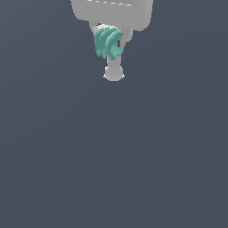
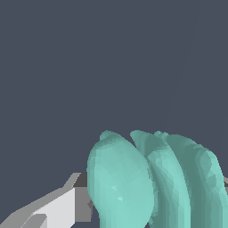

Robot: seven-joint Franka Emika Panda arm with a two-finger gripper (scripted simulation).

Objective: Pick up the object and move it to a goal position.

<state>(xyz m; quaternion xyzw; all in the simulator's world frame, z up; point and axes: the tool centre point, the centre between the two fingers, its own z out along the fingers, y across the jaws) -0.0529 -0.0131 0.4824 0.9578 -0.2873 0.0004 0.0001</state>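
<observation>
The object (image 1: 107, 42) is a small teal-green lump with several rounded ridges, held off the ground near the top of the exterior view. My white gripper (image 1: 111, 52) is shut on it, its wide body above and my arm's white base showing below the lump. In the wrist view the object (image 2: 151, 178) fills the near field, its lobes side by side. One white and grey finger (image 2: 62, 207) presses against its side. The other finger is almost wholly hidden behind it.
A plain dark grey-blue ground (image 1: 111, 156) lies all around. No other item, container or marker shows in either view.
</observation>
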